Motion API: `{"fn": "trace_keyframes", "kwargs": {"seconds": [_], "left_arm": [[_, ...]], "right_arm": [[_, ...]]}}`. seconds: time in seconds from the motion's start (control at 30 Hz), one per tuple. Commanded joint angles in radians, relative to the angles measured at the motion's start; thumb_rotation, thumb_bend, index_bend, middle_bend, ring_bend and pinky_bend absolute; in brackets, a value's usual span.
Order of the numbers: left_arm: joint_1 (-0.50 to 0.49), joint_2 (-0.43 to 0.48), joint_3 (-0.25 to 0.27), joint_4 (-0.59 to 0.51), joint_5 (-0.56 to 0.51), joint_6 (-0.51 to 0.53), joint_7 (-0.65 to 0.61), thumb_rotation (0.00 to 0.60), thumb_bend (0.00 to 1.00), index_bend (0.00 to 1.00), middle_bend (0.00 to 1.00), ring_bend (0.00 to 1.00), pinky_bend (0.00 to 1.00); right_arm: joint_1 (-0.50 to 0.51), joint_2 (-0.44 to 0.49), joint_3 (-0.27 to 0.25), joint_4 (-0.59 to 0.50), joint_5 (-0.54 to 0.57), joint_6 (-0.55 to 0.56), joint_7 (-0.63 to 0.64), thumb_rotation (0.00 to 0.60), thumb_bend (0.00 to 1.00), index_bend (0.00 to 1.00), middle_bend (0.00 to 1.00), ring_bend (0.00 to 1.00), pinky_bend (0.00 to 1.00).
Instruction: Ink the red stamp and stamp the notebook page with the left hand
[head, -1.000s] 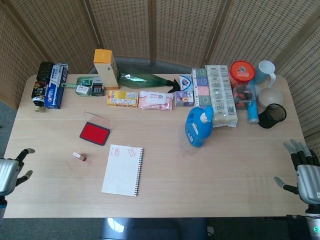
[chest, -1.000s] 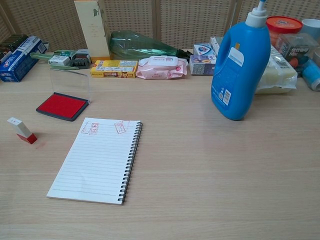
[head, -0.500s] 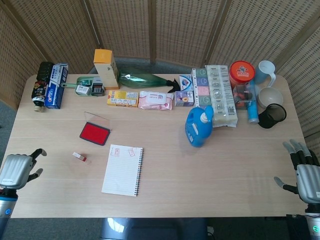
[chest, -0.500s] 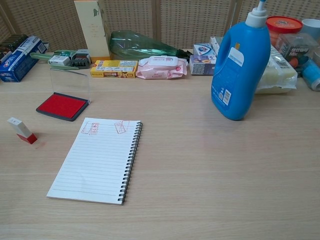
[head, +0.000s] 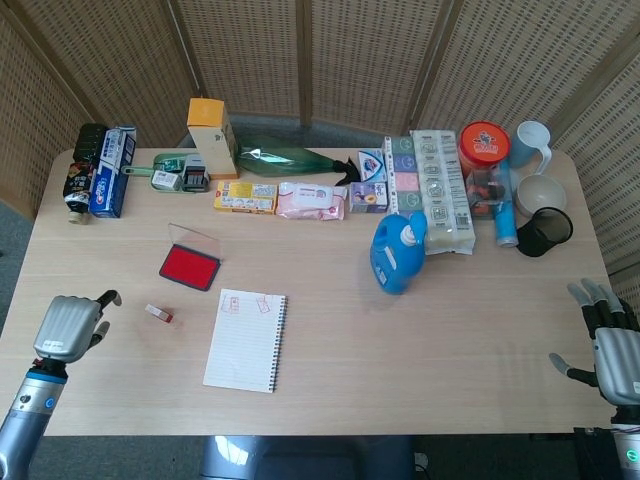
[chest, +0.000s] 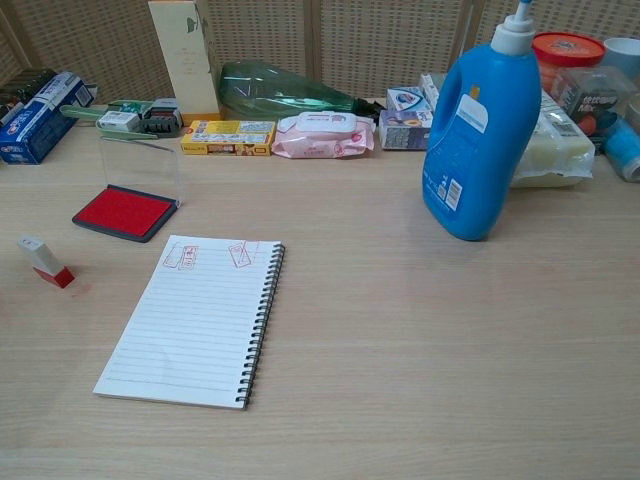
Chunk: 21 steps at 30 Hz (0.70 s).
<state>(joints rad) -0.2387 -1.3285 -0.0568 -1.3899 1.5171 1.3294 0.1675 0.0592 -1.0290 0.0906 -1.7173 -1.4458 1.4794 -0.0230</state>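
The small red-and-white stamp (head: 159, 313) (chest: 45, 262) lies tilted on the table, left of the notebook. The open spiral notebook (head: 245, 340) (chest: 192, 319) shows a lined page with two red marks near its top. The red ink pad (head: 189, 266) (chest: 124, 212) sits open behind the stamp, its clear lid raised. My left hand (head: 67, 327) hovers over the table's left part, a short way left of the stamp, fingers apart and holding nothing. My right hand (head: 609, 346) is at the table's right edge, fingers spread and empty. Neither hand shows in the chest view.
A blue detergent bottle (head: 398, 250) (chest: 480, 128) stands right of centre. Along the back lie a toothpaste box (head: 113, 170), a yellow carton (head: 212, 137), a green bottle (head: 285, 158), a wipes pack (head: 312, 200), a red-lidded jar (head: 484, 146) and cups (head: 534, 150).
My left hand has moved from the table's left edge inward and to the right, closer to the stamp. The right hand and the objects have stayed put.
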Motion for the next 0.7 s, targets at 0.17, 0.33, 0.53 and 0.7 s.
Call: {"fn": "trace_keyframes", "kwargs": {"seconds": [0.17,0.33,0.53,0.7], "left_arm": [[-0.009,-0.039,0.008,0.041,0.005,0.001,-0.041,0.600,0.34,0.46,1.00,1.00,1.00],[-0.017,-0.061,0.010,0.061,0.011,0.005,-0.051,0.600,0.33,0.46,1.00,1.00,1.00],[-0.038,-0.106,0.001,0.103,0.002,-0.012,-0.064,0.600,0.32,0.46,1.00,1.00,1.00],[-0.061,-0.135,-0.006,0.124,-0.014,-0.042,-0.043,0.600,0.32,0.46,1.00,1.00,1.00]], "right_arm": [[0.001,0.002,0.000,0.000,0.001,-0.002,0.002,0.600,0.00,0.07,0.03,0.01,0.09],[0.000,0.002,0.000,-0.001,0.000,-0.001,0.004,0.600,0.00,0.07,0.03,0.01,0.09],[0.001,0.002,-0.001,-0.001,0.000,-0.002,0.002,0.600,0.00,0.07,0.03,0.01,0.09],[0.001,0.002,0.001,0.001,0.006,-0.004,0.003,0.600,0.00,0.07,0.03,0.01,0.09]]}}
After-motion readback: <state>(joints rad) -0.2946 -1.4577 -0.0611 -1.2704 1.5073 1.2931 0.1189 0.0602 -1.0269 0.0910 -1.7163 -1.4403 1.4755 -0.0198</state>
